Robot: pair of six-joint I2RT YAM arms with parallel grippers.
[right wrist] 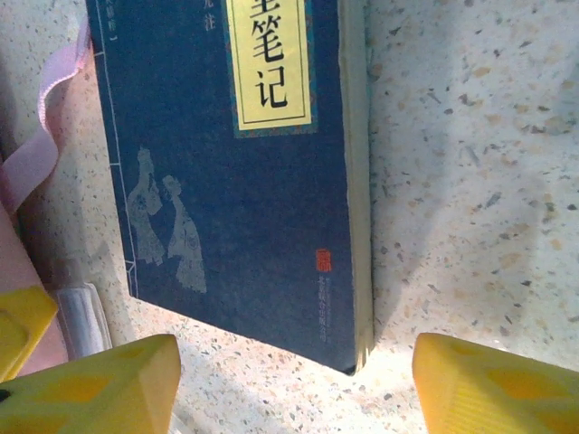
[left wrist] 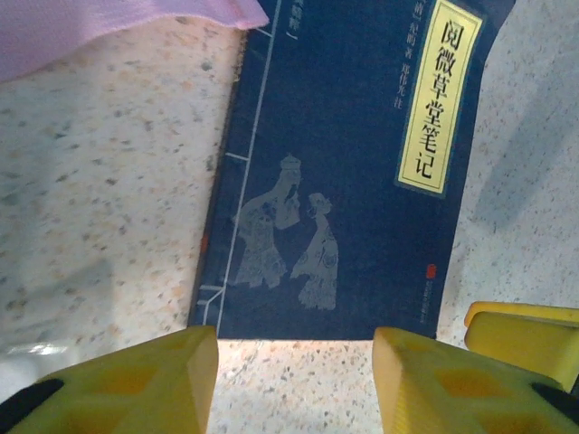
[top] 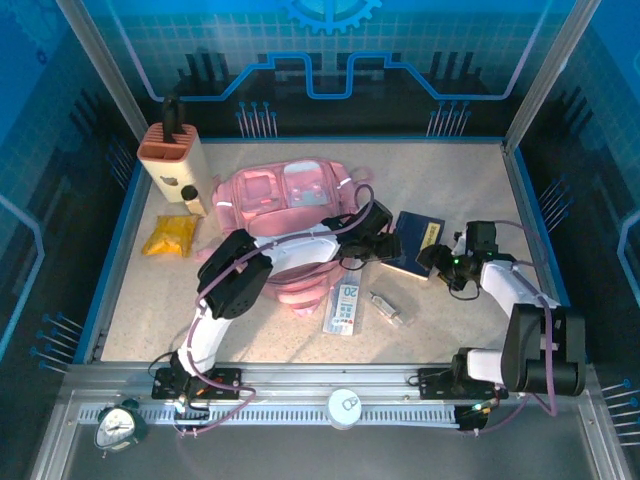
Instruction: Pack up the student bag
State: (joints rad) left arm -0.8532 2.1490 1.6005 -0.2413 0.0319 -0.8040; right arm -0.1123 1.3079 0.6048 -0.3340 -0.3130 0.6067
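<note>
You have the speckled table (top: 250, 330) with the student bag (top: 285, 190) lying flat at its far middle, pockets up, just right of the tan knife block (top: 172, 160).

Your left arm (top: 235, 275) rises from its base, bends at the elbow over the bag's near edge and runs right across the bag's lower part. Your right arm (top: 520, 300) folds back at its elbow near the right edge and points left. The two wrists meet from opposite sides at the dark blue book (top: 418, 240), which lies flat on the table just right of the bag.

In its wrist view your left gripper (left wrist: 294, 339) looks down at the book's short edge; its yellow fingers (left wrist: 154, 371) stand apart with bare table between them, gripping nothing. Your right gripper (right wrist: 297, 348) faces the book's near corner, jaws spread wide, the corner just ahead of the gap and nothing clamped.

A yellow packet (top: 170, 235) lies left of the bag. A flat pack marked 20 (top: 345, 308) lies near the bag's front edge, with a small clear item (top: 388, 308) just beside it on the right.
</note>
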